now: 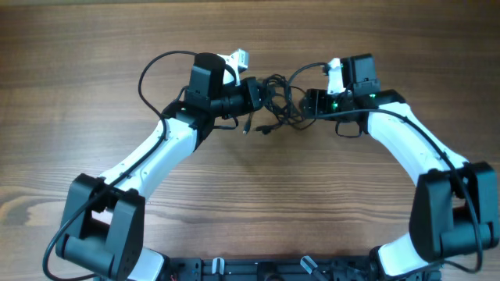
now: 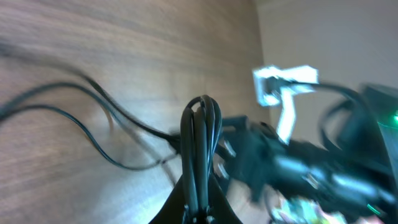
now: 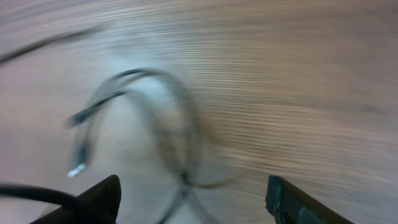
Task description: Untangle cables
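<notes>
cables (image 1: 275, 108): black tangle at the far middle of the worktop (image 1: 258, 203), between the two grippers; plug ends trail out on the near side
left gripper (image 1: 256, 94): jaws clamped on a bunch of cable loops
right gripper (image 3: 193, 198): jaws apart, empty, just beside the tangle

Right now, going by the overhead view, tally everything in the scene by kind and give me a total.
Robot arms: 2, the left arm and the right arm
Cable bundle, black and tangled: 1
Table, wooden: 1
Total: 4
</notes>
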Tool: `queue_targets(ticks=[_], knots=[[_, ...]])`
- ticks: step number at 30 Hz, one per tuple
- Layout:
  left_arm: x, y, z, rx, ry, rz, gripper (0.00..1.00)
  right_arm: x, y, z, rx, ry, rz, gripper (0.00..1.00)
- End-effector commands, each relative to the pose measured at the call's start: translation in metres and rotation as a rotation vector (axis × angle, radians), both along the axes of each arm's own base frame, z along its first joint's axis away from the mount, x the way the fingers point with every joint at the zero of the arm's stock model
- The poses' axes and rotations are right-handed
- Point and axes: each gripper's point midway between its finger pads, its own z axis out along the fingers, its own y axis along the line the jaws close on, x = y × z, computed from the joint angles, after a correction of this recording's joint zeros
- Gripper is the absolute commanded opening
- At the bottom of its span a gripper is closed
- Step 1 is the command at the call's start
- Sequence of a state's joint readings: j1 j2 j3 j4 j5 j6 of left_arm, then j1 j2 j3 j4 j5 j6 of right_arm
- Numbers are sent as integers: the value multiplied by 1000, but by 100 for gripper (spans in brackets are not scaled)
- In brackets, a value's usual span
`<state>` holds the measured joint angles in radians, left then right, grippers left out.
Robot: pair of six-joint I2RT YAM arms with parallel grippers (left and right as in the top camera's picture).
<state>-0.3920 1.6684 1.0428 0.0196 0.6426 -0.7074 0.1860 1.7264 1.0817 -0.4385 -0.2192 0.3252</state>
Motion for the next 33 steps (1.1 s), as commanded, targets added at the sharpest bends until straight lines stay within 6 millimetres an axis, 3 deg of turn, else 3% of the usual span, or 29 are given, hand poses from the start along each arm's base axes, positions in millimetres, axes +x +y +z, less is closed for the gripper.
queue_targets(ticks=[1, 5, 8, 10, 12, 15, 18, 19, 22, 26, 30, 33], knots=[[-14, 13, 47, -80, -89, -107, 4, -1, -73, -33, -134, 109, -405, 77], [-1, 46, 63, -80, -118, -22, 4, -18, -106, -40, -147, 192, -466, 79], [6, 53, 61, -60, -123, 19, 4, -22, -105, -42, -133, 216, -440, 82], [7, 51, 65, -63, -146, 17, 4, -16, -66, -34, 12, 170, -164, 88], [10, 51, 69, -62, -179, 18, 4, -10, -41, -16, 130, 111, -34, 89], [19, 55, 74, -60, -205, 62, 4, -1, -22, 30, 253, -46, 109, 89], [30, 58, 84, -126, -157, 158, 4, -7, 4, 97, 372, -265, 329, 91], [31, 54, 91, -160, -155, 162, 4, -4, 6, 107, 371, -304, 336, 92], [23, 32, 109, -235, -169, 119, 4, 25, -8, 106, 359, -291, 102, 100], [7, -1, 131, -301, -222, 45, 4, 32, 23, 101, 444, -260, 102, 100], [11, -8, 146, -363, -223, 106, 4, 1, 85, 103, 535, -200, 297, 100], [32, 7, 145, -370, -200, 271, 4, -19, 105, 91, 566, -56, 246, 99]])
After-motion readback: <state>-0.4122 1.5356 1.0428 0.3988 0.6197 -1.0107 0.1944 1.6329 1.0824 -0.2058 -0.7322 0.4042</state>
